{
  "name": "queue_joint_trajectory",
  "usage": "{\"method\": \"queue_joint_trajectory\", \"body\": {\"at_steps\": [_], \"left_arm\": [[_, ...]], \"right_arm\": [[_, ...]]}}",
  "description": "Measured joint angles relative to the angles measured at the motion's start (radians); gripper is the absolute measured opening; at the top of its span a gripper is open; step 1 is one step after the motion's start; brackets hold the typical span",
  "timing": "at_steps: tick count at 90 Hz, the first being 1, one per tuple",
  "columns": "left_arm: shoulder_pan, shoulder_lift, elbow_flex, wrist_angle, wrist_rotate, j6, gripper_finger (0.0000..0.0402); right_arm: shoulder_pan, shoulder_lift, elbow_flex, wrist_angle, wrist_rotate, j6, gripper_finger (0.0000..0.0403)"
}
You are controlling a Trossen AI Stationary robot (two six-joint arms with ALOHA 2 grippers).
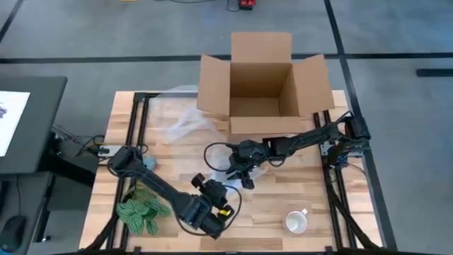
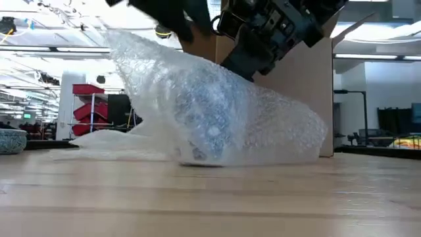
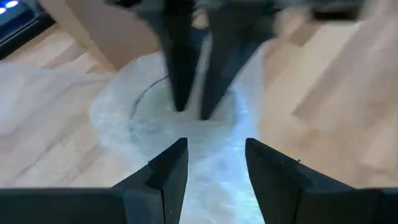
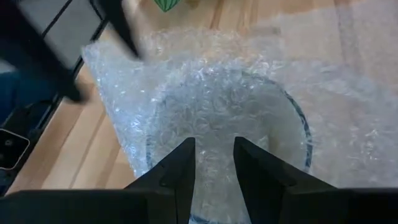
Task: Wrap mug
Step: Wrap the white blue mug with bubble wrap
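Note:
A sheet of bubble wrap (image 2: 217, 112) is tented over a round, blue-rimmed vessel (image 4: 303, 124) at mid-table; its base (image 2: 197, 153) rests on the wood. My right gripper (image 4: 214, 146) points down over the vessel, partly open, just above or at the wrap. From the near side my left gripper (image 3: 216, 146) faces it, open, with the wrap's raised near-left edge (image 2: 122, 39) between or just before its fingers; whether they touch it, I cannot tell. In the high view the grippers (image 1: 244, 173) (image 1: 212, 186) stand close together. A bare white mug (image 1: 296, 222) stands upright near the front edge, right. My right gripper does not pinch the bubble wrap on its raised slope (image 2: 230, 74) above the vessel; its two fingers (image 3: 180, 93) stand apart and come from above pointing down. The wrap stands up like a tent, its lower edges lying on the table; one layer or several, I cannot tell.
An open cardboard box (image 1: 262, 92) stands at the far middle. A loose clear sheet (image 1: 180, 126) lies left of it. A green leafy thing (image 1: 141, 212) sits at the near left, and a teal bowl (image 2: 10, 141) on the left. Bare wood lies at the near middle.

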Motion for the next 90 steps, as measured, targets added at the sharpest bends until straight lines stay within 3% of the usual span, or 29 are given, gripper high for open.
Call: {"method": "queue_joint_trajectory", "body": {"at_steps": [18, 90], "left_arm": [[0.023, -0.001, -0.063, -0.007, 0.003, -0.059, 0.0141], [0.023, 0.0, -0.067, -0.011, 0.0, -0.052, 0.0141]], "right_arm": [[0.0, 0.0, 0.0, -0.003, 0.0, -0.004, 0.0102], [0.01, -0.077, -0.002, -0.001, -0.034, -0.132, 0.0092]]}}
